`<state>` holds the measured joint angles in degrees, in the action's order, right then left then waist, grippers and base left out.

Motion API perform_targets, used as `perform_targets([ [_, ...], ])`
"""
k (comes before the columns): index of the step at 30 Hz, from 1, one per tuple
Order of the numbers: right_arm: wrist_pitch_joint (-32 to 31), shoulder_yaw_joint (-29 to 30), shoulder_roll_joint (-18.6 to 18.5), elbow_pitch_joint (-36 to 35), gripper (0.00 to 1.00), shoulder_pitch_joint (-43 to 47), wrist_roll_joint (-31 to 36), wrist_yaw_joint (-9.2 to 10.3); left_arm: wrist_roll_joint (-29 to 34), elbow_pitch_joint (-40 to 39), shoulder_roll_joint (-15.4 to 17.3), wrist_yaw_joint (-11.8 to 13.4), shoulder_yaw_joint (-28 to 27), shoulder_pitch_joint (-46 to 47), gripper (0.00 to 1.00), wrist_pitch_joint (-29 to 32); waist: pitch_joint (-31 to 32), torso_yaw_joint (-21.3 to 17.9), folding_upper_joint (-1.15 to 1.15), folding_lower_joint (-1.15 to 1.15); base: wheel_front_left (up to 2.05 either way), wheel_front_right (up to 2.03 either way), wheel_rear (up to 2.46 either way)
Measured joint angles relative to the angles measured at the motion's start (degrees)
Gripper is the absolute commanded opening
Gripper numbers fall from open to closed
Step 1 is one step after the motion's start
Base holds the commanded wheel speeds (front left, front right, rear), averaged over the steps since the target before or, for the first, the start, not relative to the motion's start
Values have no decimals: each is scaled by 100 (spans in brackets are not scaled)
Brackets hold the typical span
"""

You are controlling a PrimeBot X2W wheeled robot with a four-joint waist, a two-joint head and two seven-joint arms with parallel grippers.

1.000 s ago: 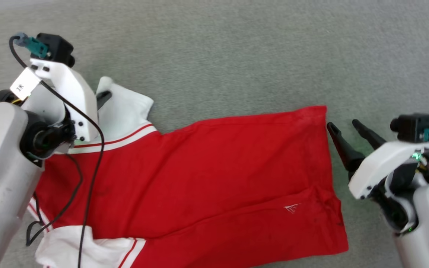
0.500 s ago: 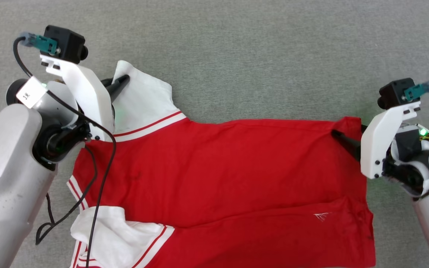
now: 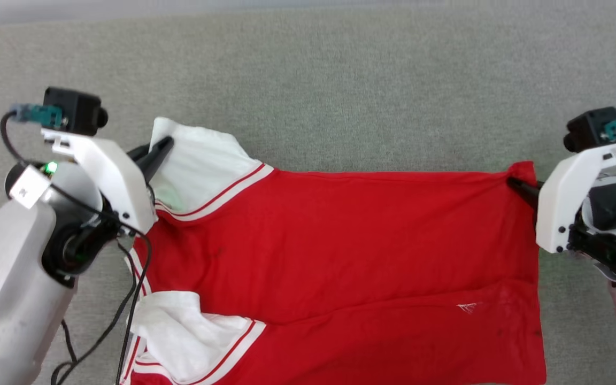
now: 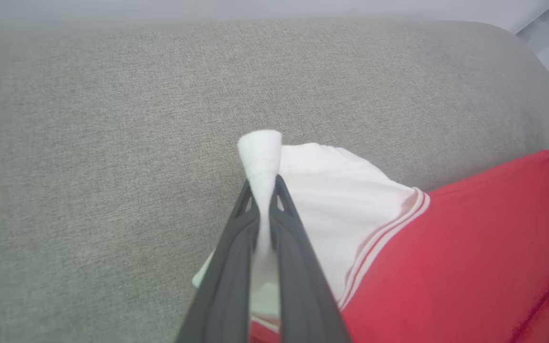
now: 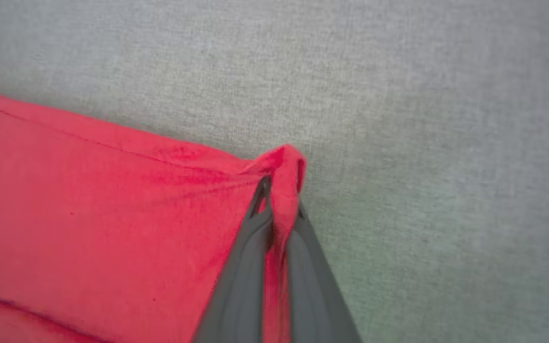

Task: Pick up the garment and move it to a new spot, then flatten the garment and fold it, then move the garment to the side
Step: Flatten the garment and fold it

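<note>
Red cloth fills the middle of the head view: the garment [image 3: 340,240] lies spread out on the grey table [image 3: 340,80], pulled straight from left to right. Its two white sleeves are on the left side of the frame. One sleeve [image 3: 201,160] is at the upper left and the other sleeve [image 3: 179,331] is bunched up at the lower left.

The left tool [image 3: 161,147] is pinched shut on the tip of the upper sleeve. In the left wrist view a little white fold pokes out past its dark fingers [image 4: 298,267].

The right tool [image 3: 514,183], at the right edge, is closed tight on the top right corner of the garment. In the right wrist view red cloth is squeezed between its fingers [image 5: 246,267].

A tiny white mark [image 3: 467,307] sits low on the right part of the red cloth — maybe a small logo.
</note>
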<state>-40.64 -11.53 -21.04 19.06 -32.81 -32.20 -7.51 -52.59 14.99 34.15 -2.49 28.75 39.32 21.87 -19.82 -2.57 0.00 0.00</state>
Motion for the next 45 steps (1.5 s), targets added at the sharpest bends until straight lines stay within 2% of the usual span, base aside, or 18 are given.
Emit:
perform_targets([
  [6,87,442,22,-577,0,669,156,-1,-108,-390,164,280,-165,-818,0,-310,402,58,0,0,0,0,0],
  [12,80,744,334,-1040,0,1645,347,0,-178,-865,300,720,-134,-1943,0,-403,823,128,0,0,0,0,0],
  [19,218,954,633,-1204,0,2574,401,0,-401,-1194,170,1145,-74,-3158,0,-604,1159,185,0,-1,0,0,0],
  [20,256,970,677,-1204,24,2679,400,0,-436,-1218,136,1182,-63,-3284,0,-649,1182,183,0,-1,0,0,0],
  [21,325,990,719,-1196,73,2782,404,0,-463,-1236,104,1207,-26,-3374,0,-651,1196,184,0,-1,0,0,0],
  [22,358,1012,761,-1177,100,2885,404,0,-464,-1236,58,1218,16,-3447,0,-662,1207,186,0,-1,0,0,0],
  [23,403,1029,811,-1152,100,2991,403,0,-465,-1222,-11,1240,45,-3506,9,-700,1217,190,0,-1,0,0,0],
  [24,455,1039,865,-1140,100,3087,404,0,-486,-1199,-79,1241,65,-3549,44,-725,1222,193,0,-1,0,0,0],
  [25,546,1045,911,-1141,100,3174,411,0,-517,-1168,-141,1240,83,-3575,98,-759,1222,195,0,-1,0,0,0],
  [29,1110,1244,1178,-1243,100,3414,494,-1,-482,-1021,-308,1223,119,-3592,100,-991,1242,200,0,-1,0,0,0],
  [35,1913,1581,1446,-1739,100,3627,689,1,-31,-1038,-388,1276,-22,-3507,100,-1817,1385,173,0,-1,0,0,0],
  [39,1933,1761,1495,-1939,100,3659,809,1,404,-1225,-412,1445,-74,-3338,100,-2338,1482,146,0,-1,0,0,0],
  [45,1591,2058,1423,-2198,100,3617,1036,1,936,-1538,-509,1714,-171,-3171,100,-3131,1555,163,0,0,0,0,0],
])
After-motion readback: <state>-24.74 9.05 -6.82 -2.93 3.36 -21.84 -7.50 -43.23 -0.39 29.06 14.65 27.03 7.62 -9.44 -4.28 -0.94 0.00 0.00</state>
